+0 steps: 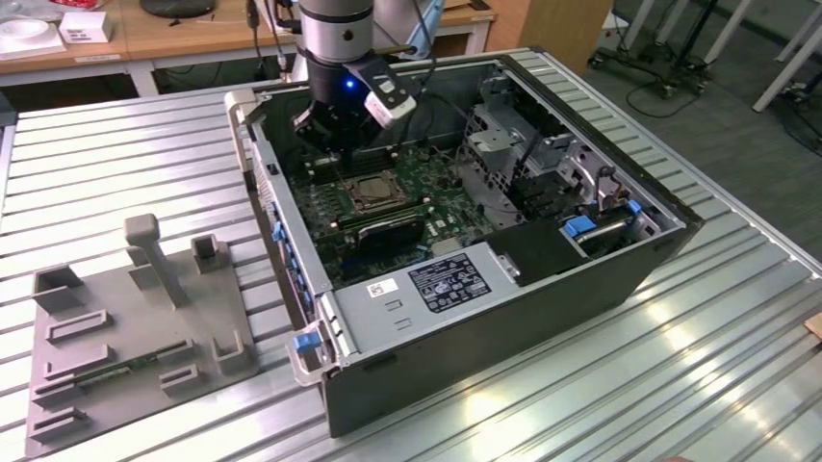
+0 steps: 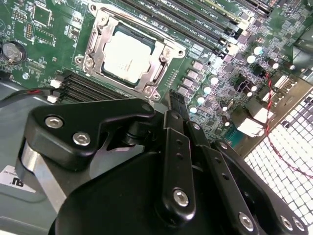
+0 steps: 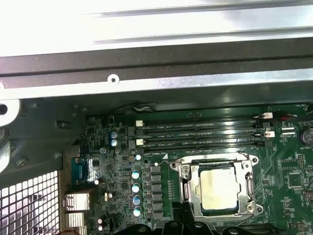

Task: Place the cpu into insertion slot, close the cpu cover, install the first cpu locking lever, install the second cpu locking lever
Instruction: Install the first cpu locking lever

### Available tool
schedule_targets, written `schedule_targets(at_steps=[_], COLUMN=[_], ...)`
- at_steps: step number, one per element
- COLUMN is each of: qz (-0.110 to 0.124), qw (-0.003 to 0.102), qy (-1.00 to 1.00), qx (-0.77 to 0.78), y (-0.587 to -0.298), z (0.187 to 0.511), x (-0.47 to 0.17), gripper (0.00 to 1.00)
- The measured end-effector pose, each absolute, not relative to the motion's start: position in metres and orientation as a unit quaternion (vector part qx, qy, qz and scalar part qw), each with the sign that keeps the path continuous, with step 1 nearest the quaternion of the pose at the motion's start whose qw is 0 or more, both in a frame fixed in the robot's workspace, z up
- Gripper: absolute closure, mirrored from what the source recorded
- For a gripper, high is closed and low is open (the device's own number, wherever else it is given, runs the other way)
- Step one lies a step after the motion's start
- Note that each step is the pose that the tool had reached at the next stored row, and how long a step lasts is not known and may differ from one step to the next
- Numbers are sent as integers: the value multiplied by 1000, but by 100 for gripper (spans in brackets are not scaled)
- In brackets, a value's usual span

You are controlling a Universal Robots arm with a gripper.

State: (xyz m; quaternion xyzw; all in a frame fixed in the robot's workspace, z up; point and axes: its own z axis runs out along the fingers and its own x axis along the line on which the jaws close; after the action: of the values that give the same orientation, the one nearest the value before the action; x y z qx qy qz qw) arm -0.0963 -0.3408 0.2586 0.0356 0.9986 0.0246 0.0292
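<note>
Hovering near the insertion slot, my gripper is closed and empty. The cpu sits in that slot, cpu cover seemingly down.

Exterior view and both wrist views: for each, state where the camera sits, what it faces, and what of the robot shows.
Exterior view: off the arm, looking down into the open case; arm and tool show.
Second wrist view: on the arm, looking past the tool at the cpu.
First wrist view: on the arm, facing the board; tool's edge shows.
Shared: all three show the cpu.
</note>
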Motion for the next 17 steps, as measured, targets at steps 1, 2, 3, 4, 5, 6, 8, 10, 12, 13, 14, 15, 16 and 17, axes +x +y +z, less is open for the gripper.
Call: schedule_targets(at_steps=[1, 2, 3, 4, 5, 6, 8, 10, 12, 13, 14, 15, 16, 17], qz=[25, 26, 27, 27, 27, 27, 27, 27, 34, 42, 44, 44, 45, 46], qw=[29, 29, 30, 31, 31, 32, 32, 32, 32, 32, 32, 32, 32, 32], qy=[999, 999, 999, 999, 999, 999, 999, 999, 998, 998, 998, 998, 998, 998], qx=[36, 36, 36, 36, 36, 36, 36, 35, 36, 36, 36, 36, 36, 36], y=[-341, -341, -341, -341, -341, -341, -341, -341, -341, -341, -341, -341, -341, -341], z=[259, 259, 259, 259, 259, 259, 259, 259, 259, 259, 259, 259, 259, 259], x=[-96, -97, -99, -101, -104, -105, -105, -106, -106, -106, -106, -106, -107, -109], gripper=[90, 90, 90, 90, 90, 90, 90, 90, 90, 90, 90, 90, 90, 90])
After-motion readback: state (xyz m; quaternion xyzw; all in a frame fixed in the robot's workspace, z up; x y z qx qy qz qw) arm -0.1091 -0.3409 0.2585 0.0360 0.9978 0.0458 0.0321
